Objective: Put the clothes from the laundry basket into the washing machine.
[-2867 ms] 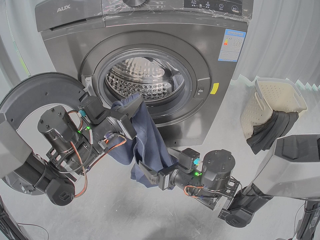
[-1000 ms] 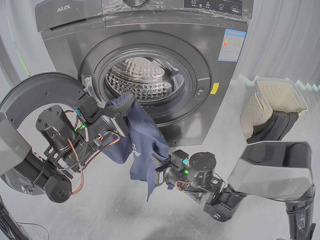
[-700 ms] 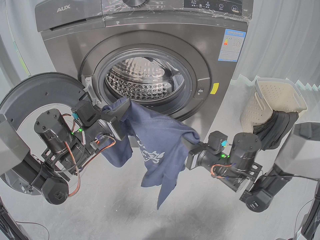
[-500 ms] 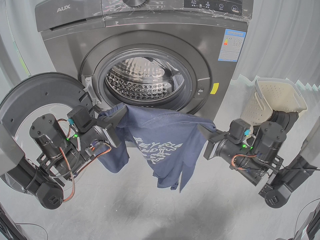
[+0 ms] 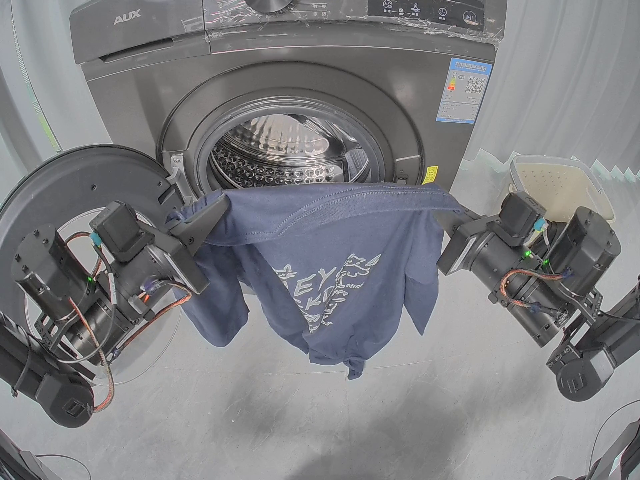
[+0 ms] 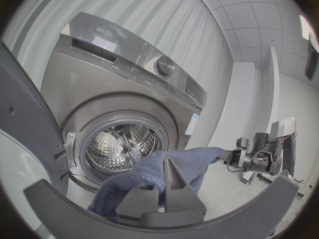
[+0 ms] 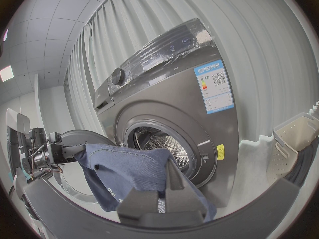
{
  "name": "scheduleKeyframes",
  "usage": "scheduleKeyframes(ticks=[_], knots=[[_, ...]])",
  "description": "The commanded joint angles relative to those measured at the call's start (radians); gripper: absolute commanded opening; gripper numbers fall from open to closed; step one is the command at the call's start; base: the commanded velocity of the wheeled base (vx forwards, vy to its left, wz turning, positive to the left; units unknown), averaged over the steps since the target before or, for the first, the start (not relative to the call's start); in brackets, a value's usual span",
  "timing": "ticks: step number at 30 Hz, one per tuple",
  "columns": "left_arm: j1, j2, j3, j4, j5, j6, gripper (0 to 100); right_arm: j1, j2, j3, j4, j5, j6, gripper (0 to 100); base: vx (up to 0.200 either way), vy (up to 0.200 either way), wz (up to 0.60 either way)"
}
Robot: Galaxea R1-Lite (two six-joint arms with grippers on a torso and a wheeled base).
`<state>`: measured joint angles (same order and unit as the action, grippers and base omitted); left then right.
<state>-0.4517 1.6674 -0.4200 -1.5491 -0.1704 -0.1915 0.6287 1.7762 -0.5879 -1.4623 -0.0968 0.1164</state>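
The arms have swung apart and risen, so the shirt [image 5: 333, 248], which hung bunched from the left gripper [image 5: 212, 209] with the right gripper [image 5: 452, 223] low beside it, is now stretched wide between them. The washer [image 5: 287, 68] stands with its door [image 5: 80, 175] open on the left. The shirt's top edge runs level across the lower part of the drum [image 5: 287, 145] opening, in front of it and not yet inside; the rest hangs toward the floor. The basket [image 5: 567, 180] sits right of the washer, a dark garment [image 7: 302, 163] over its rim. Each gripper's jaws are clamped on one end of the shirt. Spread like this it looks ready to feed in, though the hanging hem may catch on the sill
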Motion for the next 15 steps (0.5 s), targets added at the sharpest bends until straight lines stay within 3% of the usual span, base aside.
scheduleKeyframes(ticks=[1,15], knots=[[0.001,-0.048,0.007,0.000,0.002,0.000,0,0.000,-0.040,-0.010,0.002,-0.003,-0.001,0,0.000,0.000,0.00],[-0.001,-0.057,0.020,0.000,-0.001,0.000,0,0.005,-0.100,-0.026,0.016,-0.003,-0.003,0,0.000,0.000,0.00]])
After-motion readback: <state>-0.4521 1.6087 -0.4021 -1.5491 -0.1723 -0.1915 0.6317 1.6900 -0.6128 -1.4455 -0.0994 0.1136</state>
